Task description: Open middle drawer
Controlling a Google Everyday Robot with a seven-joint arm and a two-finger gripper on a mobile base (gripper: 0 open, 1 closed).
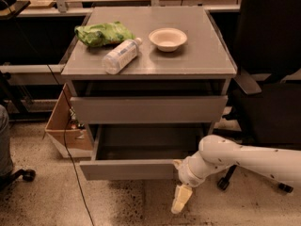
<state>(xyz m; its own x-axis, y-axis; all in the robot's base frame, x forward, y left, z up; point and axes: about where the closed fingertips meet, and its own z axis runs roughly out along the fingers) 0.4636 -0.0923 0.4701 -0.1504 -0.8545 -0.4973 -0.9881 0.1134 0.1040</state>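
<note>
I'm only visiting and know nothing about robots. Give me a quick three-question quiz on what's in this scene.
1. True or false: the middle drawer is pulled out.
2. Which of these lies on the cabinet top? A) mug B) plastic bottle C) spoon
3. Fill in: the tool hangs near the floor, just ____ the middle drawer's front.

Key: 1 true; 2 B; 3 below.
</note>
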